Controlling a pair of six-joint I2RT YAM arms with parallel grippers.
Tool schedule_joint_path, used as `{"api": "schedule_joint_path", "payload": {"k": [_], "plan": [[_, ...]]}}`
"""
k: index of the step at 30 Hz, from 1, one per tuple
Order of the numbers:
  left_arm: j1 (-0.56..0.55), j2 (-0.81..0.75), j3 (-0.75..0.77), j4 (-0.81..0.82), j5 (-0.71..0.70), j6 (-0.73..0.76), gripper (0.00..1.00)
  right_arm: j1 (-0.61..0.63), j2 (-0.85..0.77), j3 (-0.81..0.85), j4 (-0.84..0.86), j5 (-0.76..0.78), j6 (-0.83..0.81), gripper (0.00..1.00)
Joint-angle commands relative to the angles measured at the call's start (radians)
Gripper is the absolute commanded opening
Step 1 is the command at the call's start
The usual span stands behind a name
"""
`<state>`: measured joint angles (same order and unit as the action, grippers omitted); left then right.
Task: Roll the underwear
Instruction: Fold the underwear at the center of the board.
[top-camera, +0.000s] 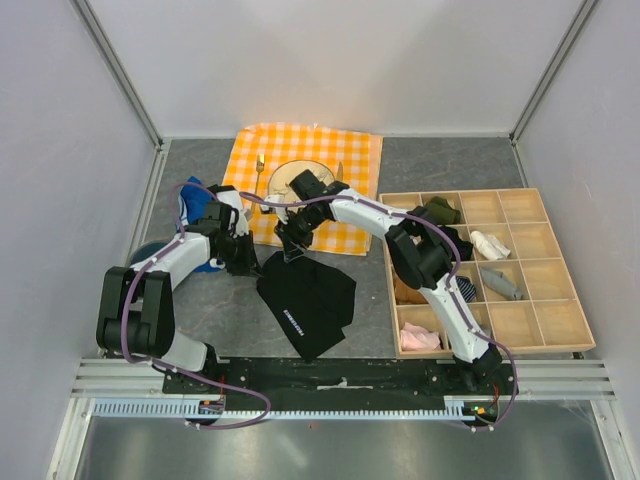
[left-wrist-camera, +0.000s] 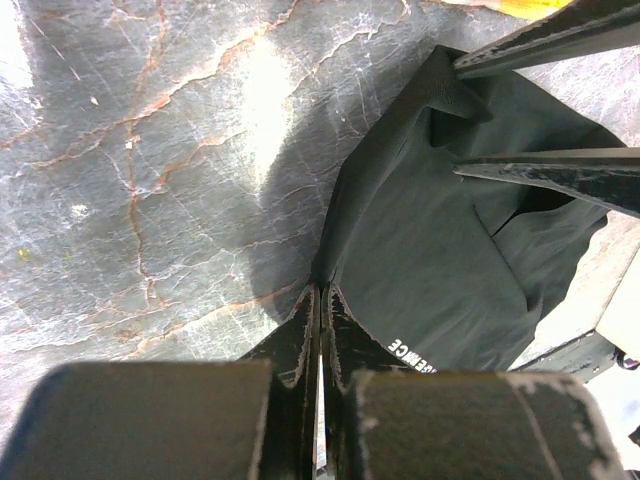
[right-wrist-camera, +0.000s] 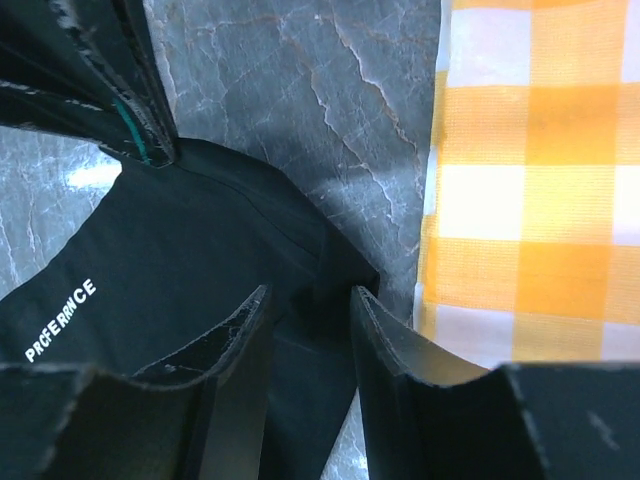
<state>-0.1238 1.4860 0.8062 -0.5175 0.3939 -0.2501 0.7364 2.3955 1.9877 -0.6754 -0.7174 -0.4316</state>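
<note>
Underwear position: the underwear lies spread on the grey marbled table, mid-table between the two arms, one corner pointing at the near rail
Left gripper: the left gripper has its fingers pressed together on the garment's left edge, pinching the fabric there
Right gripper: the right gripper has its jaws spread, one either side of the garment's far corner, low over the fabric
Far edge: the far corner stops just short of the orange checked cloth; a narrow strip of table shows between them
Left side: open table lies left of the garment; the blue garment sits behind the left arm, apart from the black fabric
Right side: the wooden tray with its compartments stands well right, with the right arm between it and the garment
Near side: the near corner reaches right to the rail
Top view only: the whole outline of the garment, the plate on the cloth and the tray
Left wrist view only: the pinch at the edge, with the spread fingers of the other arm across the fabric beyond
Right wrist view only: the white lettering legible, and the cloth's edge beside the far corner
</note>
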Motion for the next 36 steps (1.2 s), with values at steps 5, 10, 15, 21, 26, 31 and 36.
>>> {"api": "schedule_joint_path", "payload": {"k": [5, 10, 15, 21, 26, 31, 36], "plan": [[0.009, 0.007, 0.033, 0.019, 0.022, 0.012, 0.02, 0.008, 0.016, 0.068, -0.012, 0.003, -0.002, 0.1], [0.012, -0.033, 0.034, 0.019, 0.022, 0.008, 0.02, 0.001, -0.048, 0.086, -0.01, 0.029, -0.019, 0.0], [0.016, -0.053, 0.05, 0.002, 0.023, 0.008, 0.02, -0.026, -0.122, 0.109, -0.016, 0.035, -0.032, 0.0], [0.016, -0.089, 0.07, -0.01, 0.075, -0.006, 0.02, -0.028, -0.225, 0.03, -0.096, -0.004, -0.165, 0.0], [0.013, -0.115, 0.05, -0.015, 0.143, -0.023, 0.02, -0.029, -0.311, -0.122, -0.145, -0.027, -0.272, 0.0], [-0.005, -0.151, 0.018, -0.025, 0.166, -0.044, 0.02, -0.028, -0.357, -0.23, -0.181, -0.056, -0.345, 0.0], [-0.063, -0.193, -0.005, -0.065, 0.145, -0.075, 0.02, -0.022, -0.392, -0.309, -0.207, -0.065, -0.38, 0.0]]}}
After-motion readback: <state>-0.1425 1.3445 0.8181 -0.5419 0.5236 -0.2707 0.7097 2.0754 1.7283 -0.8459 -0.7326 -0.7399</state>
